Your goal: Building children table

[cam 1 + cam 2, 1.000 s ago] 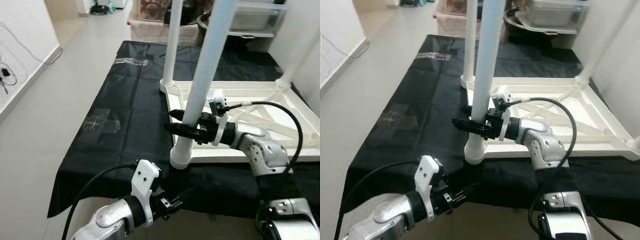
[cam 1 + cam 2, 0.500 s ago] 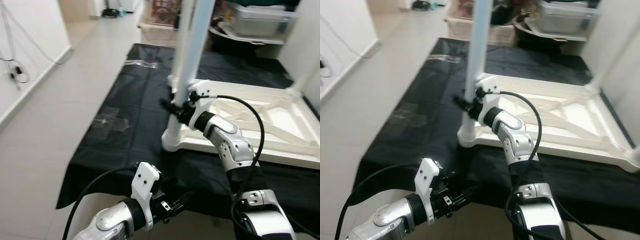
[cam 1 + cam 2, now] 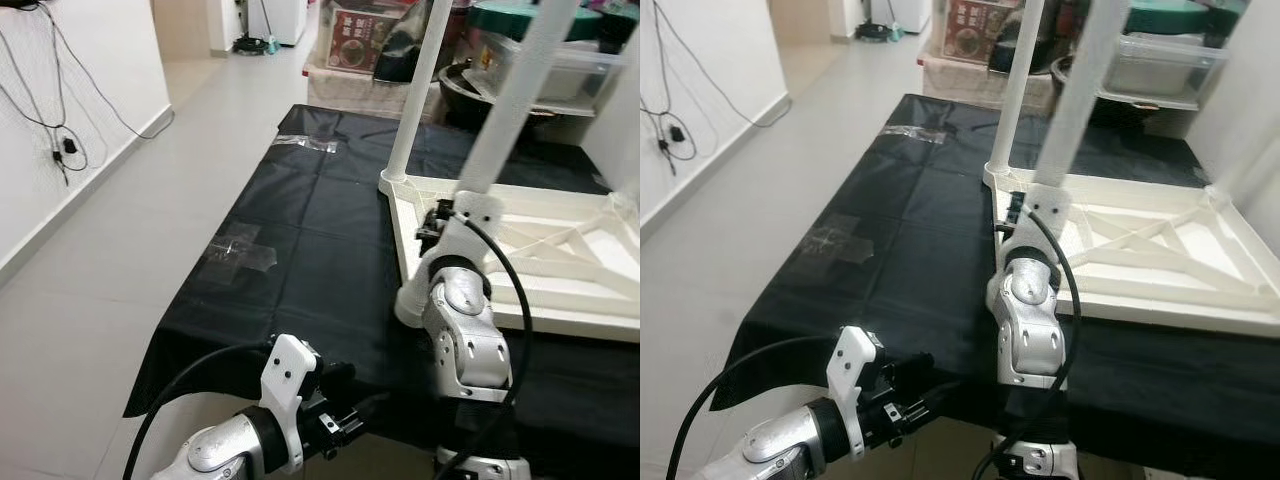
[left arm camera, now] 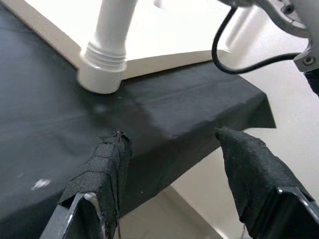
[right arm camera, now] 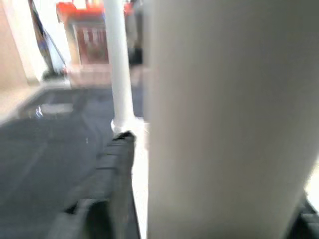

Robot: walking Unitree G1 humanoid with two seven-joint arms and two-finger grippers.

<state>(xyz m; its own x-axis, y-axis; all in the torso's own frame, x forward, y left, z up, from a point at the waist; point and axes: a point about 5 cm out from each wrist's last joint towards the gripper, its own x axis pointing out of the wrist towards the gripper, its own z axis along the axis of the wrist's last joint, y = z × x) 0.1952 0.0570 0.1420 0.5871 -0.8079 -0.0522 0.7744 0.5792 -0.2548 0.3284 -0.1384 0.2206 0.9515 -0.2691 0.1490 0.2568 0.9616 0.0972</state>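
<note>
My right gripper [image 3: 437, 218] is at the near white leg [image 3: 500, 130] of the upturned children's table [image 3: 560, 262], which lies top-down on the black cloth [image 3: 300, 250] with its legs pointing up. In my right wrist view that leg [image 5: 224, 119] rises directly ahead, with 1 black finger [image 5: 117, 169] standing clear of its side, so I judge that my fingers are open around it, low on the shaft and above the collar [image 4: 102, 67] where it seats in the frame's near corner. A 2nd leg [image 3: 415, 95] stands in the far corner of the same side.

I judge the step to be seating or turning this leg home. To do it well, I want my grip square across the shaft, not skewed, and any twist made about the leg's own axis so the collar stays flat on the frame. The leg looks tilted in the eye views, so I should bring it upright before pressing down; forcing it slanted could jam the joint or slide the light frame across the cloth.

My left gripper [image 4: 169, 149] hovers at the near edge of the cloth, fingers spread and holding nothing. It could steady the frame's corner.
</note>
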